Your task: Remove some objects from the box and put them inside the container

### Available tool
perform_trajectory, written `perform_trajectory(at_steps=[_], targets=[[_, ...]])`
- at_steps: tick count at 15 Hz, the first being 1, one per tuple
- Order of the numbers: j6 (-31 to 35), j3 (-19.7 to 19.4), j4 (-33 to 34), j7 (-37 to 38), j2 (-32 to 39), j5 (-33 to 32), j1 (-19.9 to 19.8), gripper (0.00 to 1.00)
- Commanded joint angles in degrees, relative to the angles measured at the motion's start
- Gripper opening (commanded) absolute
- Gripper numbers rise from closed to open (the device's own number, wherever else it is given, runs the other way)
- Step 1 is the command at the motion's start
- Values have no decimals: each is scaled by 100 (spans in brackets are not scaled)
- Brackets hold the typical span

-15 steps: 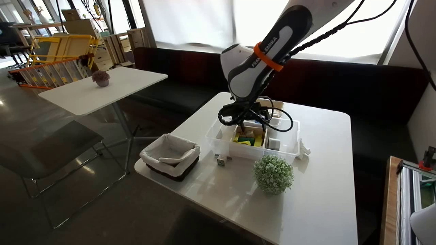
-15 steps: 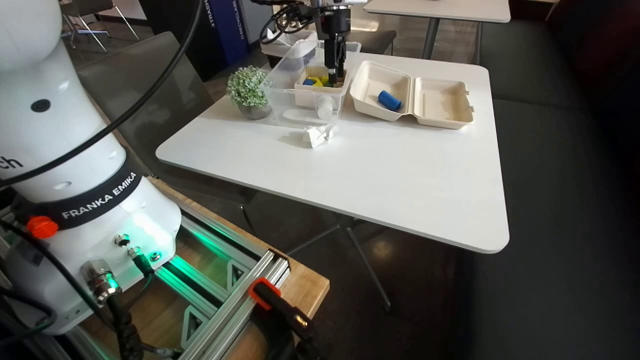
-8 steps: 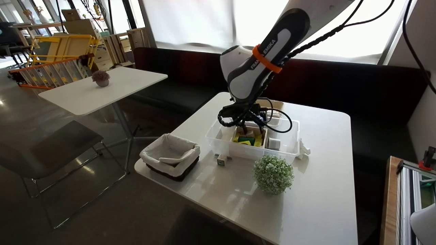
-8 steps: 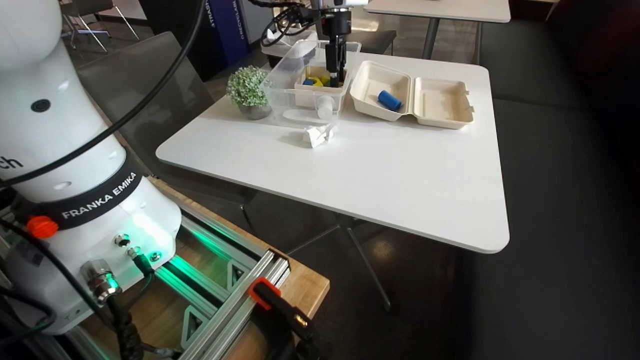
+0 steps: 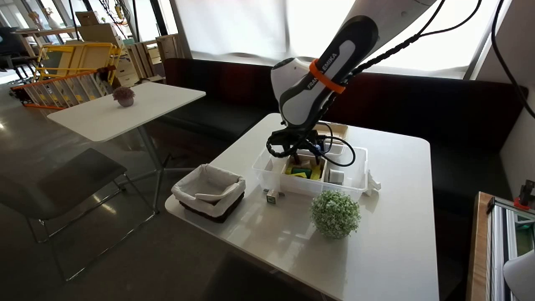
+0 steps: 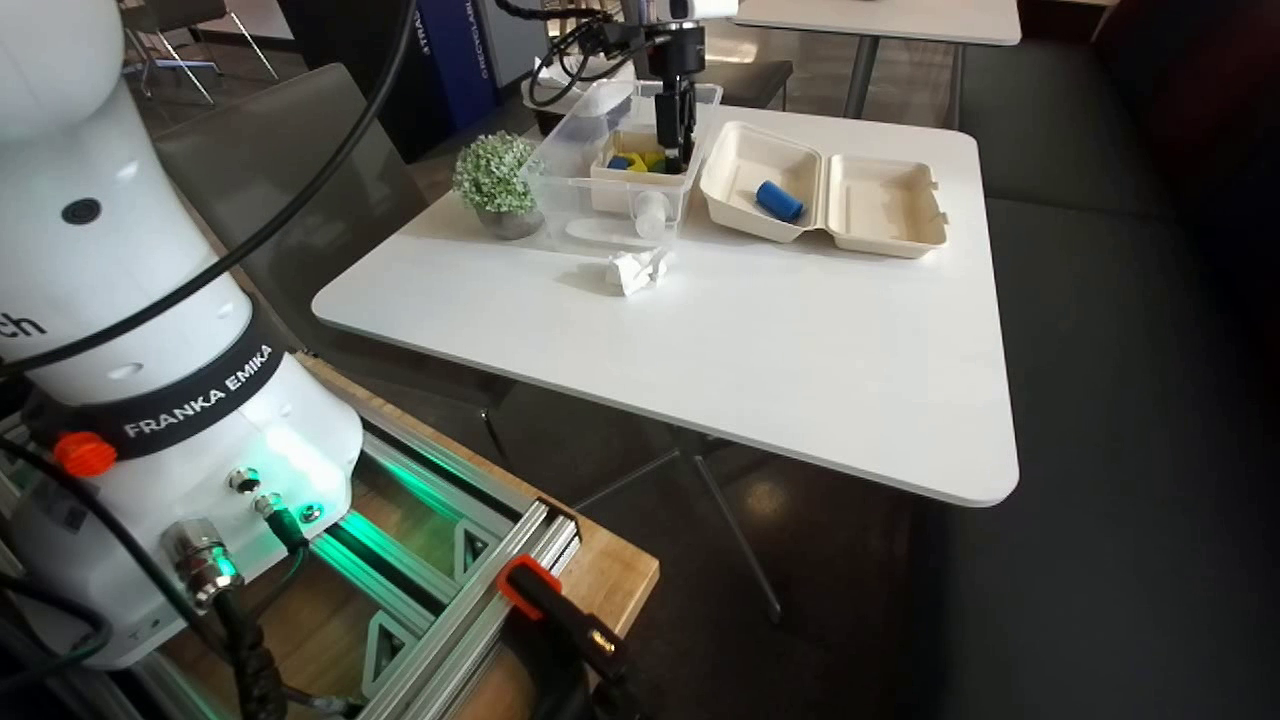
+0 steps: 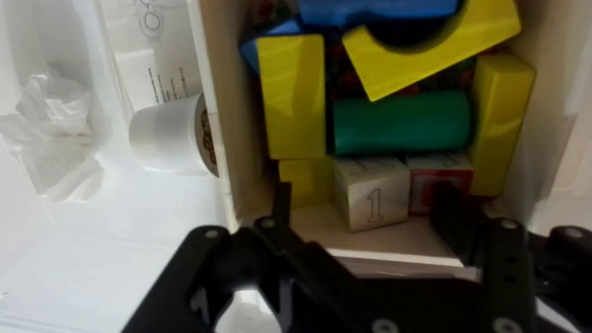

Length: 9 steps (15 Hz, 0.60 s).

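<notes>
The beige box [image 7: 231, 92] stands inside a clear plastic bin [image 5: 267, 177]. In the wrist view it holds a yellow block [image 7: 293, 92], a yellow arch [image 7: 416, 69], another yellow block [image 7: 502, 125], a green cylinder [image 7: 402, 122] and blue pieces [image 7: 374, 11]. A wooden cube with a 1 [image 7: 379, 199] and a red-framed cube [image 7: 425, 178] lie at the near end. My gripper [image 7: 363, 190] is open and empty over that end, its fingers on either side of the number cube, apart from it. It shows in both exterior views [image 5: 306, 160] [image 6: 680, 162]. An open beige clamshell container [image 6: 740, 165] holds a blue cylinder [image 6: 779, 201].
A white cup [image 7: 166, 136] lies in the bin beside the box. Crumpled paper [image 6: 636, 271], a leafy plant [image 5: 334, 214], a small cube [image 5: 272, 196] and a lined basket [image 5: 186, 194] stand around the bin on the white table [image 6: 830, 350]. The bin walls rise around the gripper.
My gripper has come down slightly over the box. The blocks and containers have not visibly moved.
</notes>
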Motion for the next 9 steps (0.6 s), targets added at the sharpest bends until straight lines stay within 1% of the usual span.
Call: perform_trajectory(at_steps=[1, 2, 3, 4, 5, 7, 9], targets=[[135, -37, 44, -56, 141, 82, 0, 72], [118, -37, 45, -62, 138, 89, -4, 70], [110, -32, 45, -72, 129, 108, -17, 59], [108, -41, 43, -58, 126, 100, -12, 56], [102, -41, 48, -61, 122, 103, -17, 44], [111, -45, 43, -59, 106, 107, -21, 35], [104, -47, 40, -74, 90, 108, -28, 32]])
